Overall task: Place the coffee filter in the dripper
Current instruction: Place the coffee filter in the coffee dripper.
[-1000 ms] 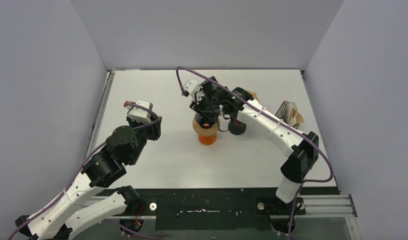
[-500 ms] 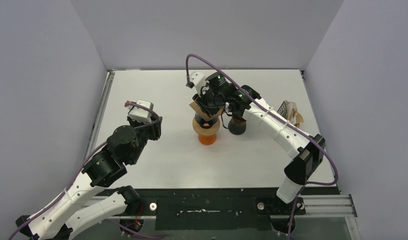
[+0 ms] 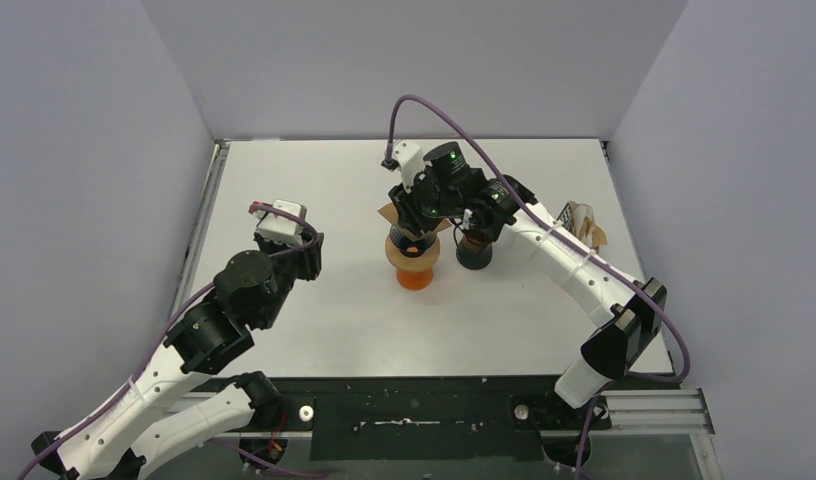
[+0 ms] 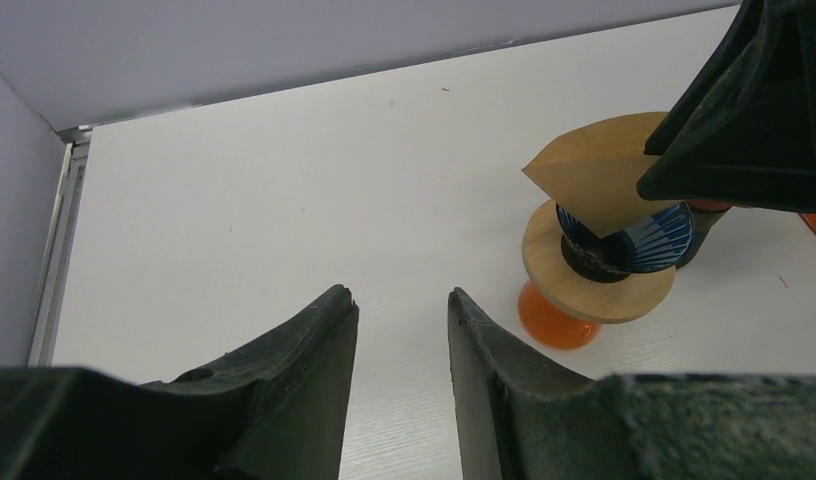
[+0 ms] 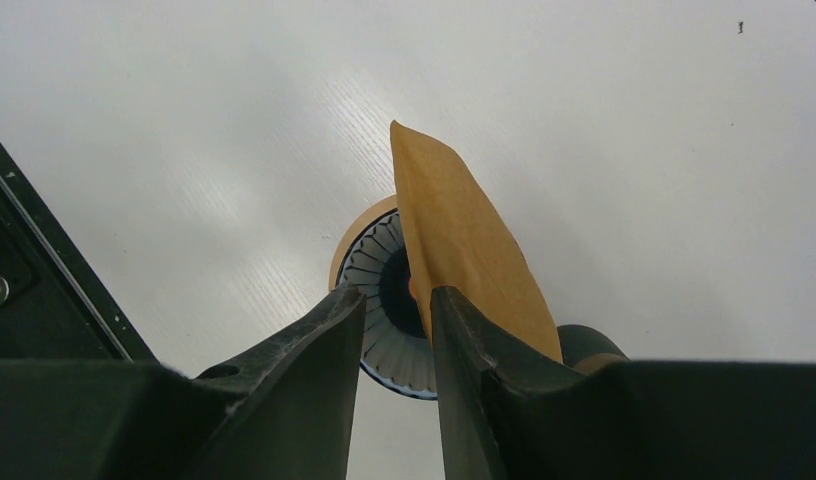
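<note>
Now right fingers part open at coffee filter in dripper; left fingers narrowly apart.

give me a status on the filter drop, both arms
Left fingers open, empty, off to the side. Right fingers are part open at the brown paper coffee filter, which rests unheld in the blue-and-white ribbed dripper, not seated yet. Nothing blocking the dripper.

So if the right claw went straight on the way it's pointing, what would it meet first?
The dripper. The right claw points down into its ribbed bowl, where the filter rests unheld, though depth is hard to judge.
</note>
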You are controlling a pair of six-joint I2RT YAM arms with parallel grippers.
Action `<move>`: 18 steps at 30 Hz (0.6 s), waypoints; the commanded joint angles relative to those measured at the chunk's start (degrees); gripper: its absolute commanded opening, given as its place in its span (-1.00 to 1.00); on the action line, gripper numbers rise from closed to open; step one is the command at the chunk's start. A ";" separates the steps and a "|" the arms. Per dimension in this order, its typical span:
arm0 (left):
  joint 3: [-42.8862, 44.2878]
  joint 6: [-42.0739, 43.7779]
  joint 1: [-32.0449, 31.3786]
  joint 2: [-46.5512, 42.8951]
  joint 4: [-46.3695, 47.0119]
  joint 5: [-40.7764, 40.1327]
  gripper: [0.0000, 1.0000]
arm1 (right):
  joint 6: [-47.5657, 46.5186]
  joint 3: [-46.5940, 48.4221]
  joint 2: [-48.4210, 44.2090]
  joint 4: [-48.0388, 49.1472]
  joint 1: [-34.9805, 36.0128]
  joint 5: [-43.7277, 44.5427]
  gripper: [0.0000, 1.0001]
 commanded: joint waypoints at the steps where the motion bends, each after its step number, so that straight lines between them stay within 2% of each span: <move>1: -0.21 -0.28 0.38 -0.23 3.06 0.74 -0.28 | 2.61 -1.28 -2.96 3.32 -0.32 -2.11 -0.34; 18: -0.06 -0.28 0.48 -0.10 2.84 1.12 -0.29 | 10.34 -4.17 -5.12 6.19 -0.70 -1.40 -0.33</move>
